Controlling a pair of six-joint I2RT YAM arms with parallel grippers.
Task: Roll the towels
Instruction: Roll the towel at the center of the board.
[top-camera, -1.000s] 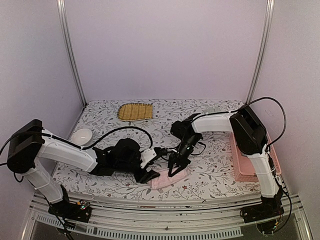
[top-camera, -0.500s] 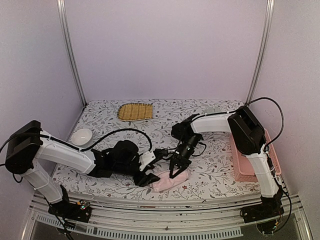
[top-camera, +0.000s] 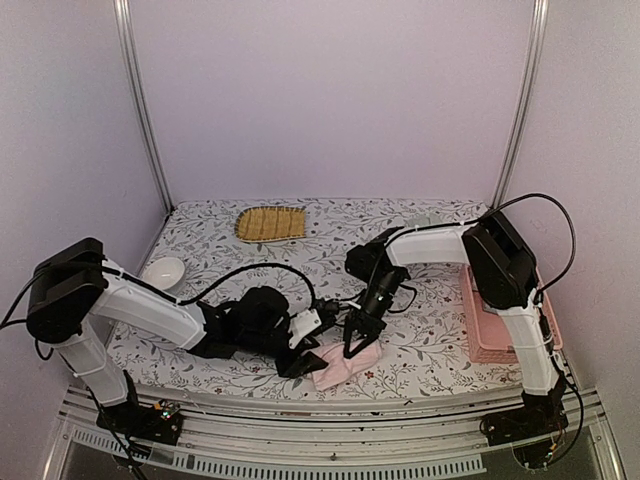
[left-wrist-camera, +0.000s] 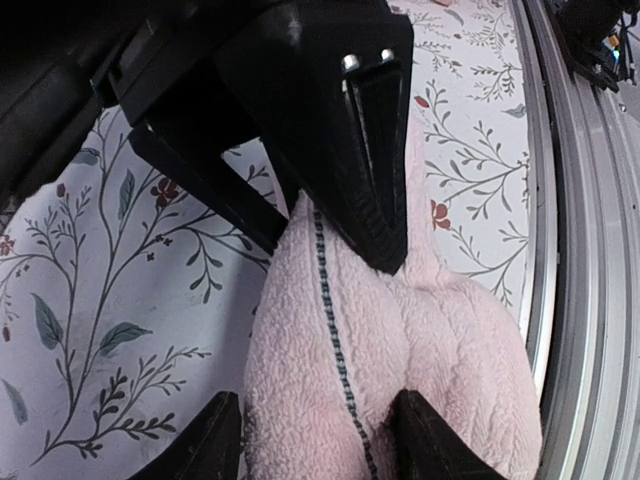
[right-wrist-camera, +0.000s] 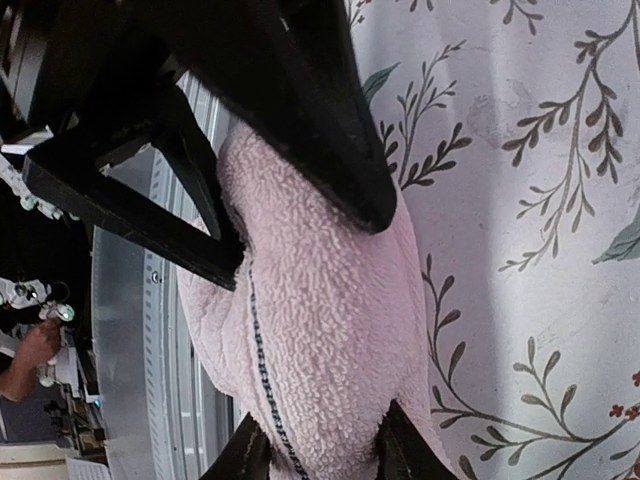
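A pink towel (top-camera: 343, 366) lies bunched into a thick fold near the table's front edge, a dark stitched line running along it (left-wrist-camera: 335, 330). My left gripper (top-camera: 304, 355) reaches in from the left; its fingertips (left-wrist-camera: 318, 445) press into the towel on both sides. From behind, my right gripper (top-camera: 357, 343) comes down on the same towel (right-wrist-camera: 320, 320), and its fingertips (right-wrist-camera: 322, 452) squeeze the pink pile between them. Each wrist view shows the other gripper's black fingers (left-wrist-camera: 370, 150) (right-wrist-camera: 300, 110) lying on the towel's far end. No other towel shows clearly.
A yellow-brown ribbed mat (top-camera: 270, 222) lies at the back. A white bowl (top-camera: 163, 271) sits at the left, a pink tray (top-camera: 497, 330) along the right edge. A pale object (top-camera: 428, 217) shows behind the right arm. The metal front rail (left-wrist-camera: 590, 300) runs right beside the towel.
Both grippers and the pink towel have shifted slightly right, the left gripper and the towel also toward the front edge. The towel looks more bunched than a second ago.
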